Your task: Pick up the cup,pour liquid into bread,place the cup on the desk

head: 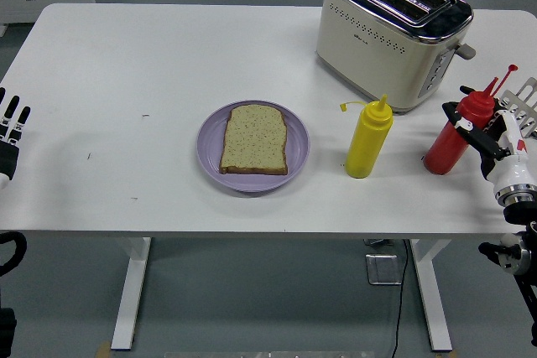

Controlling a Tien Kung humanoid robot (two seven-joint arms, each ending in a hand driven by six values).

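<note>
No cup shows; there are two squeeze bottles. A red squeeze bottle (445, 150) stands on the table's right side, leaning slightly right. My right hand (472, 127) comes in from the right, its black fingers (454, 111) curled around the bottle's upper part. A yellow squeeze bottle (367, 142) stands upright to the left of it. A slice of bread (253, 138) lies flat on a purple plate (210, 155) in the middle of the table. My left hand (12, 127) rests at the left edge with fingers extended, holding nothing.
A cream and chrome toaster (390, 35) stands at the back right, behind both bottles. A metal slotted utensil (526, 100) shows at the right edge behind my right hand. The white table (126, 64) runs on past the red bottle to the picture's right edge.
</note>
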